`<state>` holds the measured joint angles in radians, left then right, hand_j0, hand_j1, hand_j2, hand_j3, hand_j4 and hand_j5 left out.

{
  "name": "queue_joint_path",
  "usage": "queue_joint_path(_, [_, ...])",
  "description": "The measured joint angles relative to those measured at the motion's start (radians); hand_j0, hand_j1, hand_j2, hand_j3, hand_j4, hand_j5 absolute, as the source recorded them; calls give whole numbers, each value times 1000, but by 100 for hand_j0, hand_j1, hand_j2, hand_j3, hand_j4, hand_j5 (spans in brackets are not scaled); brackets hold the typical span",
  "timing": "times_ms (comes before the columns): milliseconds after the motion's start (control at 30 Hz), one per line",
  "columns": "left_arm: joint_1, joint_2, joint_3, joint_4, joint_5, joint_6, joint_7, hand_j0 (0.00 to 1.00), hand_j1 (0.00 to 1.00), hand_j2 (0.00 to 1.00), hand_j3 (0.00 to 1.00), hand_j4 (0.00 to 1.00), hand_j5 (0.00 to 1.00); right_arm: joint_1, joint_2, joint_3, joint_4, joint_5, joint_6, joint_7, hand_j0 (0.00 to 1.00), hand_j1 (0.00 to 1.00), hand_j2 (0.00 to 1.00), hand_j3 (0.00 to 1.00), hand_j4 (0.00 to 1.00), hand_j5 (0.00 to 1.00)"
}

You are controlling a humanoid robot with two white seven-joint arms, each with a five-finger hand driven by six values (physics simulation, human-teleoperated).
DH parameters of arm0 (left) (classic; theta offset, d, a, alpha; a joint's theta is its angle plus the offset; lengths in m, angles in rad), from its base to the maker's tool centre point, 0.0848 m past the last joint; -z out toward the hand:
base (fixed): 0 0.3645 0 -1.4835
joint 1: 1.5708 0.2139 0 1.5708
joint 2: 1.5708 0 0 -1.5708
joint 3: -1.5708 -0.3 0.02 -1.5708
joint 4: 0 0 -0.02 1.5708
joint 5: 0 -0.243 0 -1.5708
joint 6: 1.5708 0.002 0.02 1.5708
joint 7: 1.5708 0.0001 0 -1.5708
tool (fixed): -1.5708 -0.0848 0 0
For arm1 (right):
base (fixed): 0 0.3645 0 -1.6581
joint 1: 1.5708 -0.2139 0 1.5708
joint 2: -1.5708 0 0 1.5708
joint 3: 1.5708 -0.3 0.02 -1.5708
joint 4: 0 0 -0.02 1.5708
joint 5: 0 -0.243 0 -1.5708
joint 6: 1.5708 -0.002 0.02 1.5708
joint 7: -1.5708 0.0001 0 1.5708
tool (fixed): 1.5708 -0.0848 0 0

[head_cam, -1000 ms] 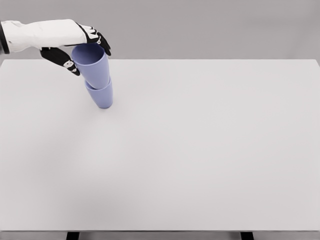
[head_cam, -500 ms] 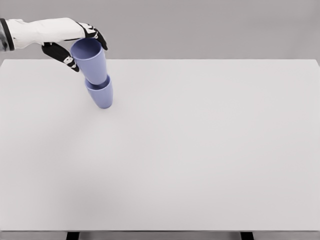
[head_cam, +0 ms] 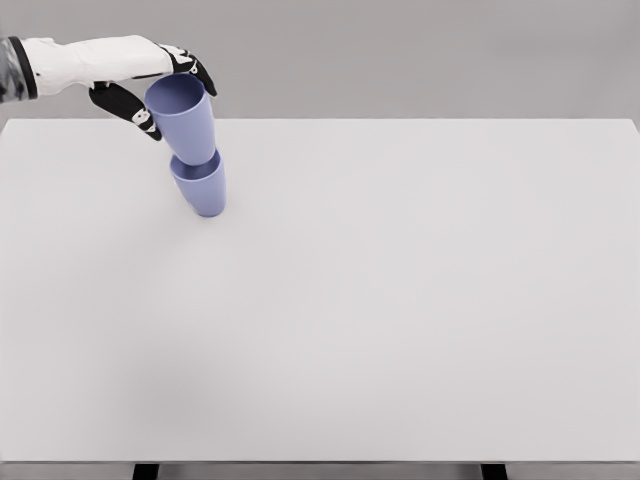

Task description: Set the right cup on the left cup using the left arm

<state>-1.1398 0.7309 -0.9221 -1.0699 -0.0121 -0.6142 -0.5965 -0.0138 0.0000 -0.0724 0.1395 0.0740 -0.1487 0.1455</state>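
The left hand (head_cam: 150,90) comes in from the top left and wraps its fingers around the top cup (head_cam: 184,118). There are two blue cups. The top cup is just over the bottom cup (head_cam: 201,189), which stands on the white table (head_cam: 400,300).

White left arm (head_cam: 95,58) with black-and-white fingers (head_cam: 195,68), grey cuff

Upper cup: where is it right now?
Head view, far left: the upper cup is just over the mouth of the lower cup, with the left hand around its rim.
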Motion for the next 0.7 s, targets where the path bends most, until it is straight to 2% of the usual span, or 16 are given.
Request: queue_joint_path(700, [12,3,-3,8,-2,0,3,60,60,60,60,60,60,0,0,0,0,0,0,0,100,100,100,100,100,100])
